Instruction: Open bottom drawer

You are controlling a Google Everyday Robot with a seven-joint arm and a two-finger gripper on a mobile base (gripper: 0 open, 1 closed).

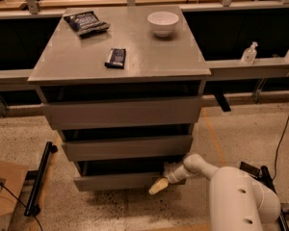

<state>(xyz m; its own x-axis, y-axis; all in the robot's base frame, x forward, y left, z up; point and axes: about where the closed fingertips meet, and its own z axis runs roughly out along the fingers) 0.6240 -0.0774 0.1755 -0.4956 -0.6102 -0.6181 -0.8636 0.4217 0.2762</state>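
The grey cabinet (135, 66) has three handleless drawers. The bottom drawer (115, 181) is the lowest and slimmest front; it sticks out a little past the middle drawer (127, 148), with a dark gap above it. My gripper (163, 178) is at the right end of the bottom drawer's front, at its upper edge, with a cream tip pointing down-left in front of the panel. My white arm (202, 166) reaches in from the lower right. The drawer's inside is hidden in shadow.
The top drawer (120, 113) also stands slightly out. On the cabinet top are a white bowl (163, 22), a dark snack bag (85, 22) and a dark bar (115, 57). A black bar (41, 177) and a cardboard box (2, 191) lie on the floor at left. Bottles (249, 53) stand on the right ledge.
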